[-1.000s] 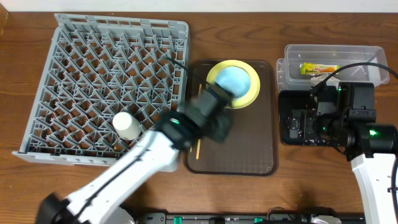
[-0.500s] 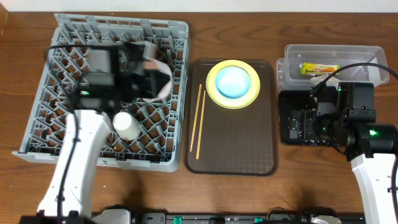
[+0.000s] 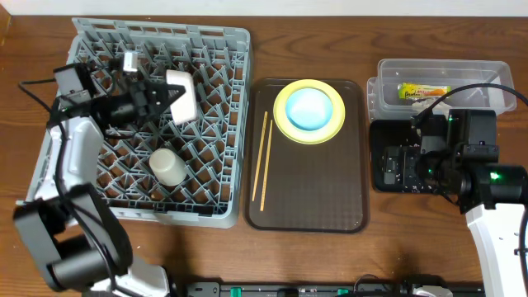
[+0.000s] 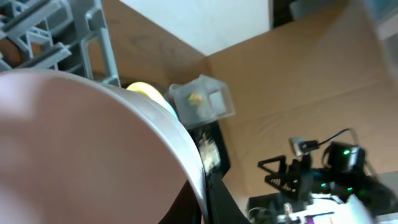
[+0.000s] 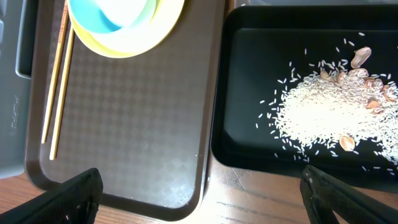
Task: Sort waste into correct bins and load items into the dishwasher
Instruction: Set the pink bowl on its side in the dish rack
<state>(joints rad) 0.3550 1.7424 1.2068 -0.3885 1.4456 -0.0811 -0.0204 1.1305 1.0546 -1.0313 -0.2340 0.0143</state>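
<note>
**Bowl on edge over the rack, ready to slot**

Gripping the pale pink-white bowl (image 3: 183,96) by its rim with the left hand (image 3: 163,97), closed on it, above the grey dish rack (image 3: 223,49). Held on edge rather than flat, most likely so as to drop between the pegs and drain. Cannot tell from overhead whether touching the pegs yet. In the left wrist view, bowl wall pressed right against the hand and filling most of the picture. Back toward the arm's base from that hand, the small white cup (image 3: 167,166) in the rack, well clear of the bowl.

Right hand (image 5: 200,180) spread wide, holding nothing, hovering over the seam between brown serving tray (image 5: 124,124) and black tray (image 5: 249,37). Ahead of it on the black tray's side, rice scraps (image 5: 323,112) heaped together. Ahead on the other side, the chopsticks (image 5: 55,93), and the light blue bowl (image 5: 106,12) nested in the yellow plate (image 5: 149,37), not yet racked. Beyond the black tray from that hand, the snack wrapper (image 3: 423,91) in the clear tub (image 3: 487,70), kept apart from the food scraps.
</note>
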